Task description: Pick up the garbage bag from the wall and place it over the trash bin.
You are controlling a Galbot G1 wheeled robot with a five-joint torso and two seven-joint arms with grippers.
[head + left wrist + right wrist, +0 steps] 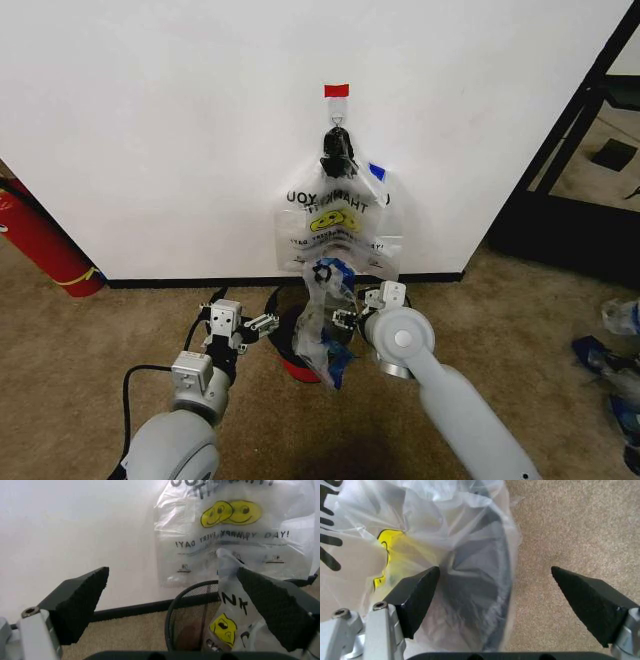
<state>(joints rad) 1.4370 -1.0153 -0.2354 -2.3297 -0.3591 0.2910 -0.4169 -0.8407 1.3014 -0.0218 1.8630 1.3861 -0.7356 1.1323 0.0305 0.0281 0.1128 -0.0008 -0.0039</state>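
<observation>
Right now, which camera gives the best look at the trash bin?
The left wrist view: the trash bin's black mesh wall and round rim show plainly, with the garbage bag draped in it. The head view shows the bin's black wall and red base partly behind the bag. The right wrist view shows the rim through plastic.

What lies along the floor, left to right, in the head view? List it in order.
Fire extinguisher → left gripper → trash bin → garbage bag → right gripper → black shelf frame.
</observation>
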